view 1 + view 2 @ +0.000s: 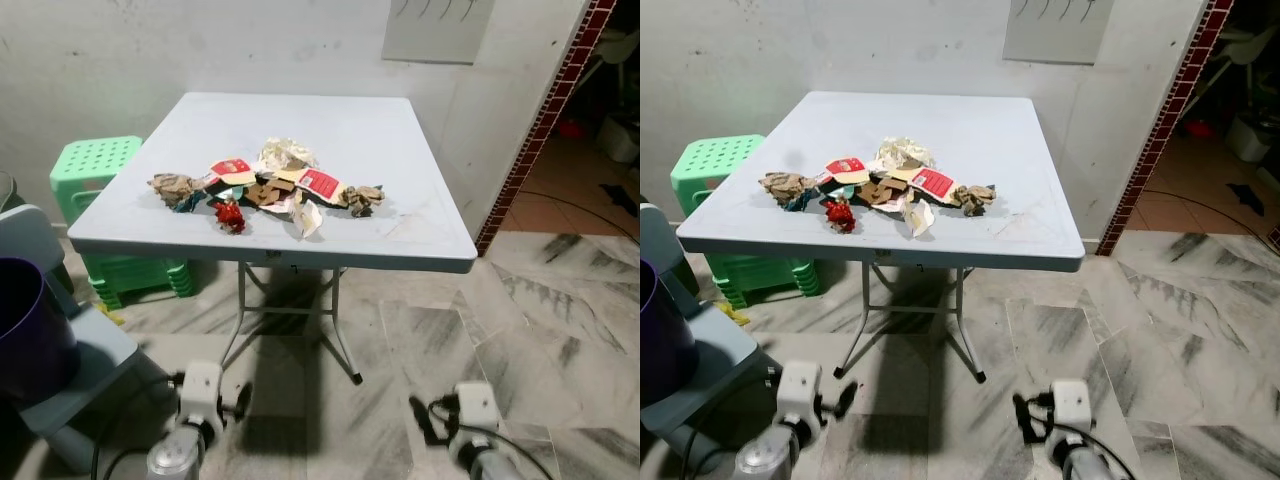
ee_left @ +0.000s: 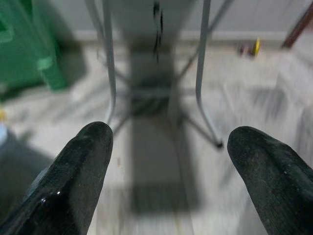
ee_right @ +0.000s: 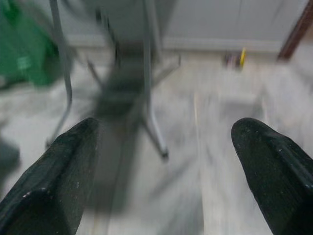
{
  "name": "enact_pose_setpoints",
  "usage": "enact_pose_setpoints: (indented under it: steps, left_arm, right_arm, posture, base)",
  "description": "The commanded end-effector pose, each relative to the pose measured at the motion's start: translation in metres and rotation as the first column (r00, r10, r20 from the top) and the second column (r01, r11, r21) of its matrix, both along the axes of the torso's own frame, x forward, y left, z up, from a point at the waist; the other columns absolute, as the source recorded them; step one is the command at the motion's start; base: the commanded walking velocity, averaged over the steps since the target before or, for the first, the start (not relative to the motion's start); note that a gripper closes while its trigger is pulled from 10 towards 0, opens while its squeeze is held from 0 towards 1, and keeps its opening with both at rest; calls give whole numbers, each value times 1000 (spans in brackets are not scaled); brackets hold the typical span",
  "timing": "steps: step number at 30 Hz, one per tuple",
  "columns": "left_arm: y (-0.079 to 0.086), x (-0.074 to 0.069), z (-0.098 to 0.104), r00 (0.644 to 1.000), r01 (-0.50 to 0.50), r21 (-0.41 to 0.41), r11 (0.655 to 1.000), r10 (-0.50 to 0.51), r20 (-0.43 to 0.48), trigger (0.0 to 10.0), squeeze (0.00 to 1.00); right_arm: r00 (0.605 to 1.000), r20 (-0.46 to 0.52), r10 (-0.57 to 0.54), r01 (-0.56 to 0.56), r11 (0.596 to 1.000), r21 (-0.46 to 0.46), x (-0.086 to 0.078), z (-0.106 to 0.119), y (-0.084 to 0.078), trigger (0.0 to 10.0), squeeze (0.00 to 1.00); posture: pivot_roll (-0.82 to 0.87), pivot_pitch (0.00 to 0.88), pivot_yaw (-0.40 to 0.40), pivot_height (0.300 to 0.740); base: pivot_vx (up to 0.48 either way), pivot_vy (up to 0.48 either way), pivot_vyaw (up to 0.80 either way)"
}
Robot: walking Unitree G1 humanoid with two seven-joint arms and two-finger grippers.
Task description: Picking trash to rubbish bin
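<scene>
Black fingers of your left gripper (image 2: 168,181) stand wide apart and hold nothing, and the right gripper (image 3: 166,178) is just as wide and just as empty. Both arms hang low in front of the body, with the wrists pointing forward at the floor and at the metal legs (image 2: 108,63) under the table, so neither one is near any work yet. From this I judge that you are in the approach step: nothing is picked up, and the robot stands back from the table (image 1: 400,235). The trash (image 1: 268,187) lies in a loose heap near the middle of the grey tabletop, a little toward the front edge: crumpled brown paper, red and white wrappers, a small red piece (image 1: 230,215) closest to the edge. A purple bin (image 1: 28,335) sits low on the robot's left, on a pale blue chair (image 1: 95,350), beside the green stool (image 1: 95,165). For the next move you need to come closer to the table, then raise one arm above the tabletop and bring the open fingers down over one piece at the rim of the heap.
</scene>
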State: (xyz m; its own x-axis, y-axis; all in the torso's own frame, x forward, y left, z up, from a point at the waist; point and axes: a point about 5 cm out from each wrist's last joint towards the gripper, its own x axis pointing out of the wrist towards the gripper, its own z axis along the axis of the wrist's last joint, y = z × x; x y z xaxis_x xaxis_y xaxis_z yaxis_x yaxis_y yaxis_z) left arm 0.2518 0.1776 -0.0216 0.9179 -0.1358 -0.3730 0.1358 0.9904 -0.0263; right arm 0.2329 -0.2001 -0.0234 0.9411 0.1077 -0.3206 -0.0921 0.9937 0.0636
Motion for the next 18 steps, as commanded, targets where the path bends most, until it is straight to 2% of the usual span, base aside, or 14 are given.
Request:
enact_pose_setpoints:
  steps: [1,2,3,7,8,11,14,15,16,18]
  left_arm:
    - [3,4,7,999,-4,4,1000,4,42,10000,0]
    - [1,19,26,989,17,-18,1000,-14,147,10000,0]
    - [-1,27,38,979,34,-25,999,-29,203,10000,0]
    - [-6,46,71,938,89,-12,996,-79,336,10000,0]
    - [-6,46,71,938,89,-12,996,-79,336,10000,0]
    - [-10,64,111,882,111,-18,994,-90,463,10000,0]
    - [-10,70,130,855,87,-13,996,-68,513,10000,0]
    - [-10,70,130,855,87,-13,996,-68,513,10000,0]
    - [-11,71,143,833,81,-31,996,-50,551,10000,0]
    - [-11,69,149,823,84,-39,996,-47,566,10000,0]
  right_arm:
    - [999,48,-14,13,1000,10,3,6,-2,10000,0]
    - [987,162,-9,9,1000,3,17,27,-2,10000,0]
    - [976,218,-4,5,1000,-5,24,38,-2,10000,0]
    - [926,377,15,-11,1000,-13,43,76,0,10000,0]
    - [926,377,15,-11,1000,-13,43,76,0,10000,0]
    - [863,504,36,-29,999,-22,56,114,1,10000,0]
    - [832,553,36,-18,999,-39,58,130,1,10000,0]
    - [832,553,36,-18,999,-39,58,130,1,10000,0]
    - [816,577,35,-21,999,-31,57,140,2,10000,0]
    - [808,588,36,-20,999,-34,56,146,4,10000,0]
  posture:
    - [-14,0,-27,740]
    - [-11,0,-29,740]
    - [-10,0,-30,740]
    - [-10,0,-31,740]
    - [-10,0,-31,740]
    - [-16,0,-28,740]
    - [-18,0,-26,740]
    - [-18,0,-26,740]
    - [-22,0,-25,740]
    - [-26,0,-23,740]
  base:
    - [0,0,0]
    - [0,0,0]
    - [0,0,0]
    - [0,0,0]
    - [0,0,0]
    - [0,0,0]
    - [0,0,0]
    - [0,0,0]
    - [0,0,0]
    - [0,0,0]
